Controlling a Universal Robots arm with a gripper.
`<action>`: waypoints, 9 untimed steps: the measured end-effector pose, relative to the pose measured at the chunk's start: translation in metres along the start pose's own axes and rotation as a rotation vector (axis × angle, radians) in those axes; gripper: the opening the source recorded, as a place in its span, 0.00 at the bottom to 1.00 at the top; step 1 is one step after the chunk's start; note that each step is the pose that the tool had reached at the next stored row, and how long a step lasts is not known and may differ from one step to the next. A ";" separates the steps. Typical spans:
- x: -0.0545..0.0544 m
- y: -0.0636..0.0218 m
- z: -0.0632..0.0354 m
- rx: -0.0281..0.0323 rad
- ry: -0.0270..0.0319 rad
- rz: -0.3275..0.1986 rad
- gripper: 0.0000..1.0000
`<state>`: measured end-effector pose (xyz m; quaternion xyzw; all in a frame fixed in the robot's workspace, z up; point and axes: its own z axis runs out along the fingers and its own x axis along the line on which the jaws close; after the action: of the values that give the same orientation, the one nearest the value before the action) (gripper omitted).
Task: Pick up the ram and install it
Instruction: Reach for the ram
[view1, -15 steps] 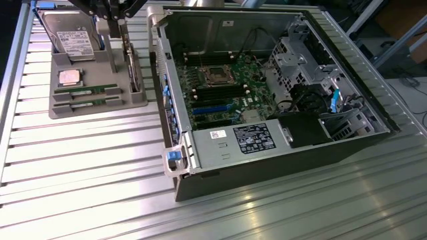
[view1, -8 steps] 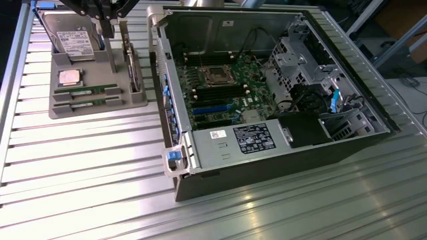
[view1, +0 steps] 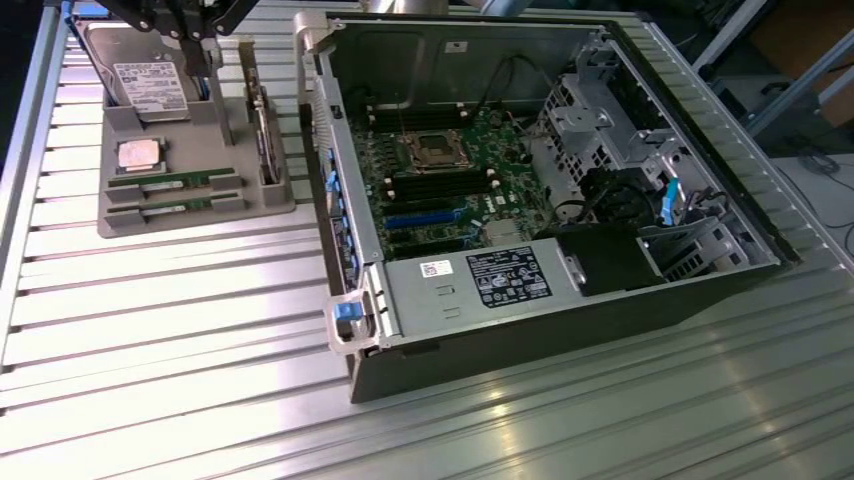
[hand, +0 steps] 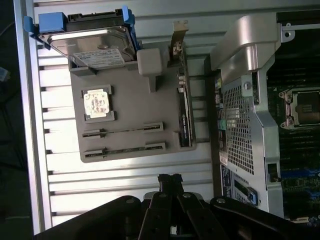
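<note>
Two ram sticks stand on edge in the slots of a grey holder tray (view1: 200, 215): one ram (view1: 174, 183) (hand: 122, 131) and a second ram (view1: 174, 207) (hand: 125, 149) beside it. My gripper (view1: 200, 50) (hand: 170, 179) hangs above the far end of the tray, over the hard drive, well apart from both sticks. Its fingertips are pressed together with nothing between them. The open computer case (view1: 534, 180) lies at the exterior view's right, its motherboard showing dark memory slots (view1: 434, 185).
The tray also carries a hard drive (view1: 154, 75) (hand: 92, 42), a square silver processor (view1: 140, 155) (hand: 96, 103) and a wider expansion card (view1: 267, 130) (hand: 184, 110) standing on edge. The case's metal wall (hand: 240, 125) rises next to the tray. Everything rests on a ribbed metal table (view1: 160, 330).
</note>
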<state>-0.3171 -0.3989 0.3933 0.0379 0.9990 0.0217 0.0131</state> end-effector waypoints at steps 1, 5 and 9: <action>0.001 -0.0001 0.0000 0.0000 0.0000 0.000 0.11; 0.007 -0.0005 -0.0002 0.0000 0.0001 0.000 0.11; 0.015 -0.0011 -0.0004 0.0000 0.0001 0.000 0.11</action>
<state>-0.3321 -0.3989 0.3933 0.0379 0.9990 0.0217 0.0131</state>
